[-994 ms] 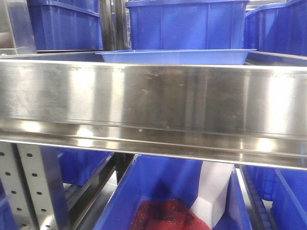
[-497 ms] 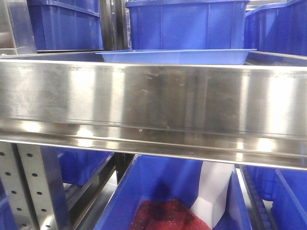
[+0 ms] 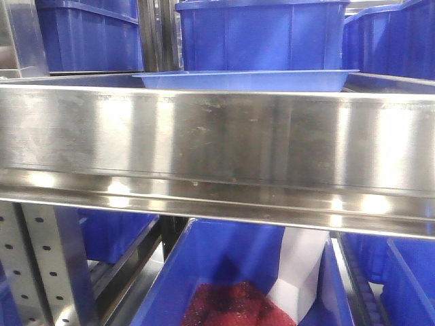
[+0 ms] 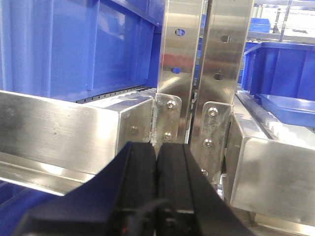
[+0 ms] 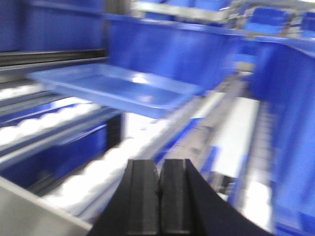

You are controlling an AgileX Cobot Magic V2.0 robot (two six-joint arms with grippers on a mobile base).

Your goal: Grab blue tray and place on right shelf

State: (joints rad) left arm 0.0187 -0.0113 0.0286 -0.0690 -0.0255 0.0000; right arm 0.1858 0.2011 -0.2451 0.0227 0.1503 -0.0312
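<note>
The shallow light-blue tray (image 3: 245,79) lies on the steel shelf just behind its broad front beam (image 3: 217,146). In the blurred right wrist view the blue tray (image 5: 115,87) rests on white rollers, ahead and to the left of my right gripper (image 5: 159,164), which is shut and empty. In the left wrist view the tray's corner (image 4: 290,104) shows at the right. My left gripper (image 4: 156,146) is shut and empty, facing the perforated steel uprights (image 4: 204,73) between two shelf bays.
Deep dark-blue bins (image 3: 258,34) stand behind the tray and on both sides (image 3: 88,34). A lower bin (image 3: 238,285) holds red mesh and a white object. A large blue bin (image 4: 74,46) fills the left bay. White roller tracks (image 5: 98,182) run along the shelf.
The front view has shifted slightly, so the tray, bins and beam sit a little to the left. The tray stays on the shelf.
</note>
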